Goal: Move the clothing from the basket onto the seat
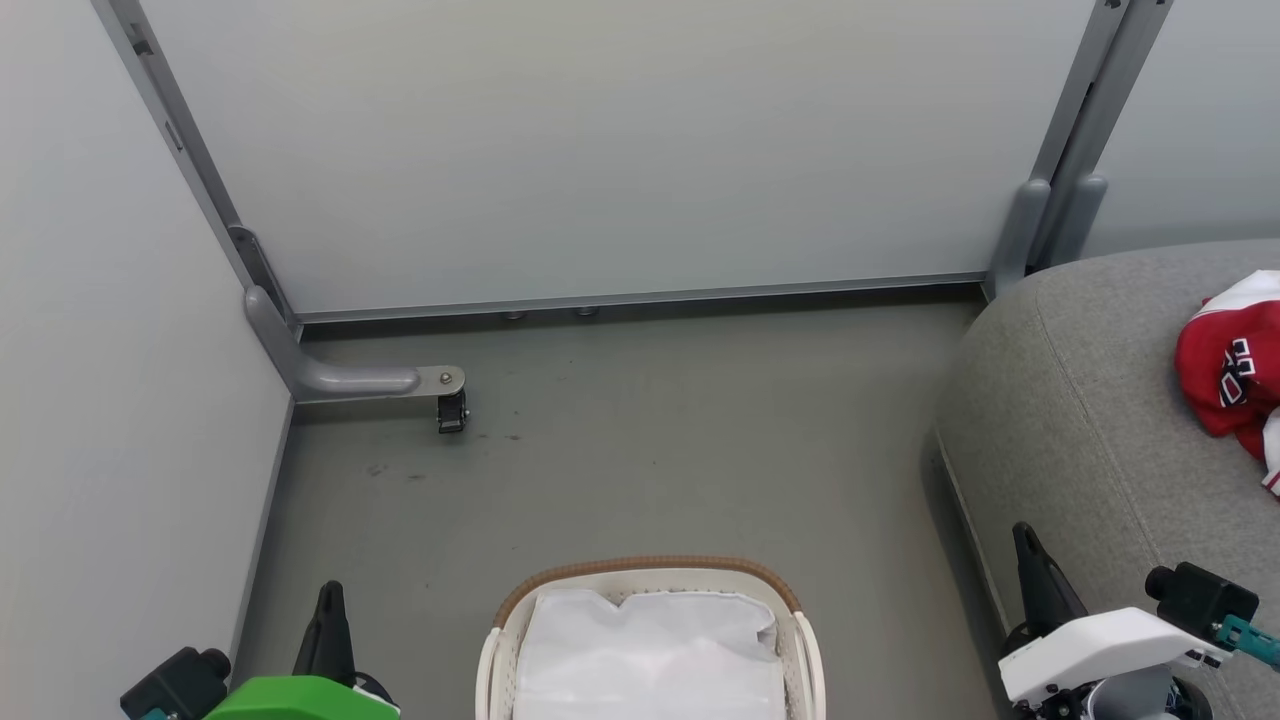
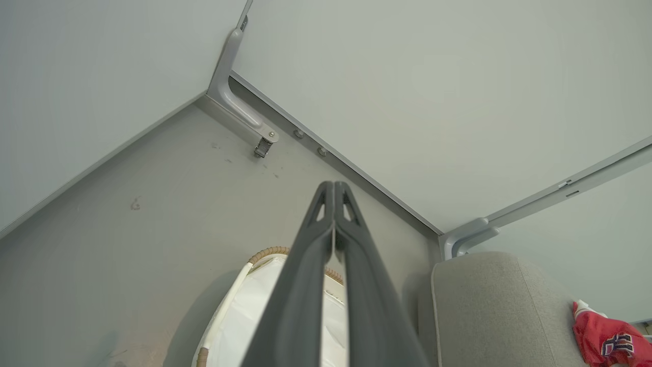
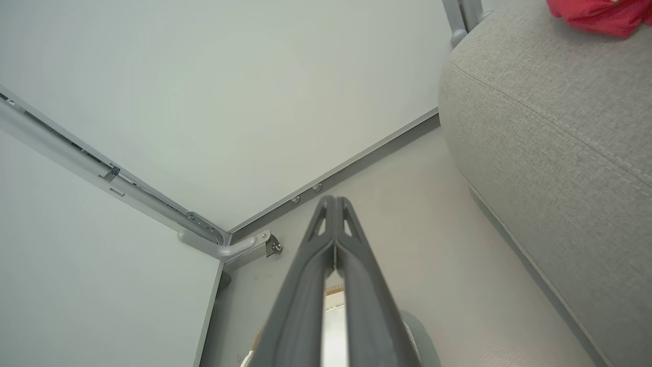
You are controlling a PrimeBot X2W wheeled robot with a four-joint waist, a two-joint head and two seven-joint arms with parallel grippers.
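Both shut and empty: my left tool and right tool, low in frame. Bottom middle, the basket holds just its liner. The clothing lies on the seat, far right. I think I'm done, with nothing left to grab.

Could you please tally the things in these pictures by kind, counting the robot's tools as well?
Basket: 1, basket holding its white liner
Seat: 1, seat
Clothing heap: 1, red clothing on the seat
Tools: 2, left tool, right tool
Total: 5
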